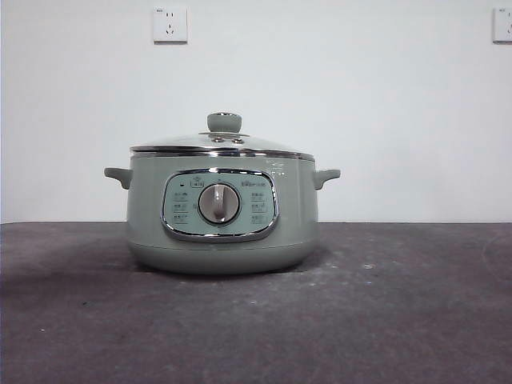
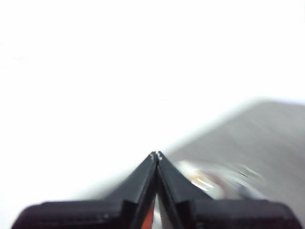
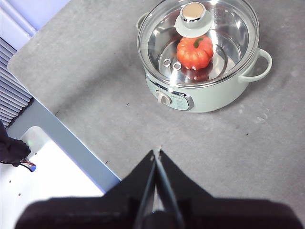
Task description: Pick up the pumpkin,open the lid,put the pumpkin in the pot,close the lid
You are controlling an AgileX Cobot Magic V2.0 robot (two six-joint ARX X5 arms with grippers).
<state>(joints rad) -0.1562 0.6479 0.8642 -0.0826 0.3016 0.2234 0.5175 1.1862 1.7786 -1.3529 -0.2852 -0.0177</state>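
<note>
Pumpkin (image 3: pixel 195 51) already in pot (image 1: pixel 222 220) w/ lid (image 1: pixel 222 144) seated, so just keep both hands, left (image 2: pixel 156 155) & right (image 3: pixel 157 152), pressed together, empty, parked away.

- Our left gripper (image 2: pixel 156 155) has its jaws pressed together at the tips.
- Our right gripper (image 3: pixel 157 151) hangs high above the desk (image 3: pixel 95 86), jaws closed, holding nothing.
</note>
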